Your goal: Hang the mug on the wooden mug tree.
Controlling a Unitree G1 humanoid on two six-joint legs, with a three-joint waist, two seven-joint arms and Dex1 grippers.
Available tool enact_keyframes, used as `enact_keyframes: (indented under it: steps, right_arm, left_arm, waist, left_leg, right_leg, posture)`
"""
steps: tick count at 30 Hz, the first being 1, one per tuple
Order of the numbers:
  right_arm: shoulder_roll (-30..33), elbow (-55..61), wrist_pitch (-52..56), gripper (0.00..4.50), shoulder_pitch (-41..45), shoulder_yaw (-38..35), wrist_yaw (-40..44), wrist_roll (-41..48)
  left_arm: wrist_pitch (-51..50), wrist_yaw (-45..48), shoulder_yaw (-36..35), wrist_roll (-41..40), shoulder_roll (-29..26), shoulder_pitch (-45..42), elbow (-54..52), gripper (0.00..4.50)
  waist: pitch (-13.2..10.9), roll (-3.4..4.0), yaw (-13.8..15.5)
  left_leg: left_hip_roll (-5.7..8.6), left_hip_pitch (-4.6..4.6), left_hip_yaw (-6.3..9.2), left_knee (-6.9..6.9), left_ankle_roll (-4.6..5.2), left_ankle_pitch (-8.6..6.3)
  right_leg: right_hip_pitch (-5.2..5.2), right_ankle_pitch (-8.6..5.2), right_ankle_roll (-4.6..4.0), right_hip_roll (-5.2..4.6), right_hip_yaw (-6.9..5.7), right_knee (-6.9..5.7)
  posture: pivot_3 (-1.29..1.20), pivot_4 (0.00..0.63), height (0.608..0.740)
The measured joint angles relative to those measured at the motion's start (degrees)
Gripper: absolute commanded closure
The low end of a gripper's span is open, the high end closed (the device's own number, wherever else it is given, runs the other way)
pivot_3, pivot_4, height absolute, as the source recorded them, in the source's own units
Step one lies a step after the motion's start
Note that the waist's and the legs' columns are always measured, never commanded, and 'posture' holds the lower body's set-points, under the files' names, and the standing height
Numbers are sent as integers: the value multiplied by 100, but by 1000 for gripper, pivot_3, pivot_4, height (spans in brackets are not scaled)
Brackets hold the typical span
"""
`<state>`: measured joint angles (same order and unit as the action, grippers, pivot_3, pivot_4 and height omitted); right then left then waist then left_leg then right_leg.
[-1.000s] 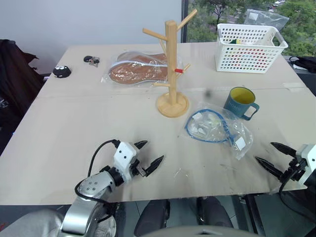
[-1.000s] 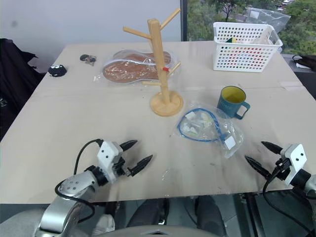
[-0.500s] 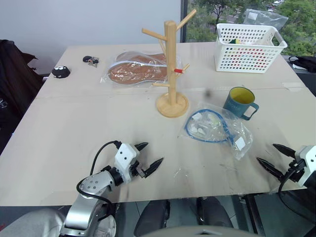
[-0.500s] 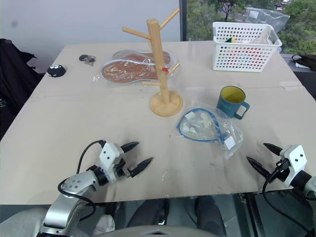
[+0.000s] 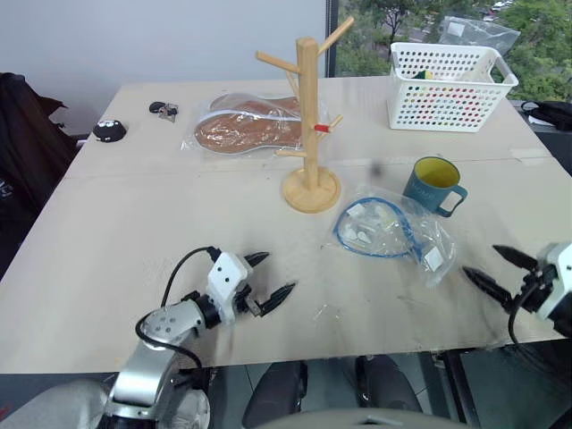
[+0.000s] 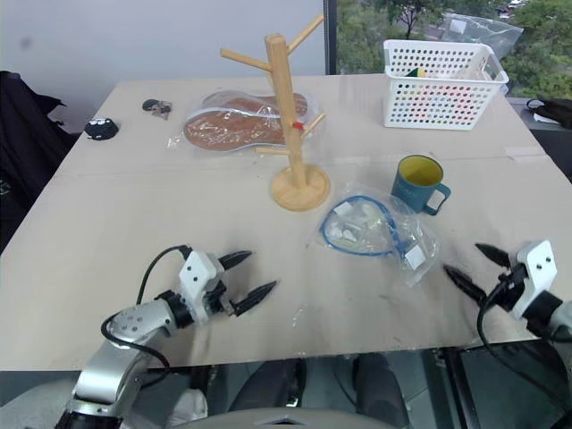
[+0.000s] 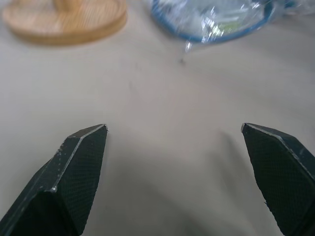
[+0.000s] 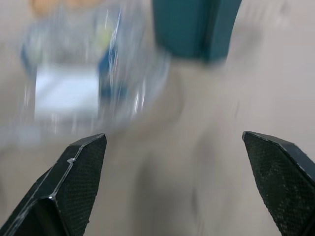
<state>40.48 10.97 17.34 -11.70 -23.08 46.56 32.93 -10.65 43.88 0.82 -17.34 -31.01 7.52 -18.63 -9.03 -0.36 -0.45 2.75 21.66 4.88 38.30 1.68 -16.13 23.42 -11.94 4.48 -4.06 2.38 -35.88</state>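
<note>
Since the earlier frame the right gripper (image 5: pixel 503 269) has risen, jaws spread wide and empty; approach step: the mug (image 5: pixel 434 186) stands upright right of the wooden mug tree (image 5: pixel 310 123); next, reach the plastic bag; left gripper (image 5: pixel 269 279) likewise wide, empty.

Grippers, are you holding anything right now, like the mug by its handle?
No, nothing is held. The left gripper and the right gripper are both open and empty. The mug stands on the table untouched.

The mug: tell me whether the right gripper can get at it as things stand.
Probably yes. The right gripper is open and empty, the mug stands upright just beyond it, and the plastic bag lies off to the side.
</note>
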Motion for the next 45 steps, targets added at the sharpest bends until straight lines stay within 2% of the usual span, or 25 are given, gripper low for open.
enact_keyframes:
  steps: [4,7,12,17,21,22,24,25,27,29,30,31,32,36,41,44,45]
  right_arm:
    - [160,706,1166,43,715,257,-608,302]
    - [-12,808,1795,43,1200,641,-1034,369]
    - [-119,638,2330,43,1751,1072,-1328,288]
    - [-305,434,2757,43,2141,1884,-1332,95]
    - [-669,57,3078,43,2691,2326,-1580,-216]
    - [-755,-13,3128,557,2790,2343,-1631,-286]
    - [-815,-97,3126,1277,2854,2387,-1671,-394]
    - [-817,-101,3122,1836,2854,2393,-1668,-434]
    - [-835,-101,3120,2472,2854,2416,-1655,-499]
    - [-846,-101,3124,3535,2854,2433,-1627,-550]
    - [-856,-103,3129,3744,2853,2434,-1612,-553]
    - [-872,-104,3135,4213,2851,2433,-1578,-552]
    - [-886,-101,3136,4487,2851,2434,-1543,-545]
    - [-865,-60,3166,4487,2810,2403,-1404,-527]
    - [-529,456,3328,4487,2322,2282,-867,-159]
    - [-308,1015,3496,4487,1893,2042,-405,410]
    - [4,1394,3632,4487,1522,1754,-183,733]
  left_arm:
    - [-653,420,-95,-627,-491,-804,-474,0]
    - [-1113,617,-169,-1104,-738,-1108,-902,0]
    - [-1737,688,-207,-1508,-999,-1388,-1127,0]
    - [-2200,597,-250,-1676,-1259,-1638,-1552,0]
    - [-2576,395,-258,-1734,-1304,-1678,-1626,0]
    - [-2648,321,-275,-1774,-1305,-1684,-1677,0]
    - [-2742,217,-299,-1831,-1305,-1693,-1726,0]
    - [-2772,192,-308,-1841,-1305,-1694,-1737,0]
    - [-2789,134,-313,-1872,-1305,-1699,-1780,0]
    - [-2803,92,-312,-1888,-1305,-1761,-1845,0]
    - [-2809,82,-312,-1888,-1305,-1789,-1853,0]
    - [-2821,73,-312,-1888,-1305,-1821,-1857,0]
    - [-2836,65,-311,-1888,-1305,-1850,-1858,0]
    - [-2880,73,-296,-1890,-1304,-1918,-1857,0]
    - [-2901,146,-253,-2004,-1277,-2105,-1855,0]
    - [-2958,165,-254,-2255,-1186,-2272,-1857,0]
    - [-3021,200,-224,-2394,-1099,-2453,-1868,0]
  waist:
    - [1,-5,-5]
    - [1,-5,-13]
    - [-4,-11,-19]
    - [-5,-10,-29]
    - [-5,-18,-55]
    - [-2,-23,-54]
    - [1,-28,-49]
    - [1,-28,-46]
    - [1,-28,-46]
    - [1,-28,-46]
    - [1,-28,-47]
    - [1,-28,-47]
    - [1,-28,-50]
    - [1,-28,-43]
    - [-1,-26,-21]
    - [-6,-27,-16]
    - [-11,-19,5]
  left_leg:
    - [0,7,6,0,0,0]
    - [4,12,4,-3,-1,0]
    - [4,19,8,-4,-1,1]
    - [4,14,6,-4,-1,1]
    - [5,11,4,-2,-2,2]
    - [4,9,4,-2,-3,2]
    - [3,9,4,-2,-3,2]
    - [4,10,4,-2,-4,3]
    - [4,10,4,-2,-5,3]
    - [3,10,5,-2,-13,7]
    - [4,9,5,-3,-19,11]
    - [4,10,5,-3,-23,13]
    - [4,9,5,-3,-22,13]
    - [4,10,6,-3,-21,12]
    - [5,17,12,-5,-20,12]
    - [5,21,15,-4,-2,1]
    - [8,27,17,-1,-2,1]
  right_leg:
    - [4,0,0,1,-8,0]
    - [9,0,0,-2,-5,3]
    - [18,0,0,1,-9,2]
    - [15,0,0,2,-7,0]
    - [15,0,0,4,-4,0]
    - [14,0,0,5,-4,-1]
    - [14,1,0,4,-5,-2]
    - [13,1,0,4,-4,-2]
    - [14,0,0,4,-4,-2]
    - [14,0,0,5,-5,-2]
    - [14,0,0,5,-5,-2]
    - [14,0,0,5,-5,-2]
    - [14,0,0,5,-5,-2]
    - [14,0,0,4,-6,-1]
    - [15,0,0,3,-12,0]
    - [16,0,1,2,-14,3]
    - [16,0,1,-1,-16,3]
  posture:
    - [0,150,740]
    - [0,150,740]
    - [0,150,740]
    - [0,150,740]
    - [0,150,740]
    - [0,150,740]
    - [0,150,740]
    - [0,150,740]
    - [0,150,740]
    - [0,150,740]
    - [0,150,740]
    - [0,150,740]
    - [0,150,740]
    - [0,150,740]
    - [0,150,740]
    - [0,150,740]
    - [0,150,740]
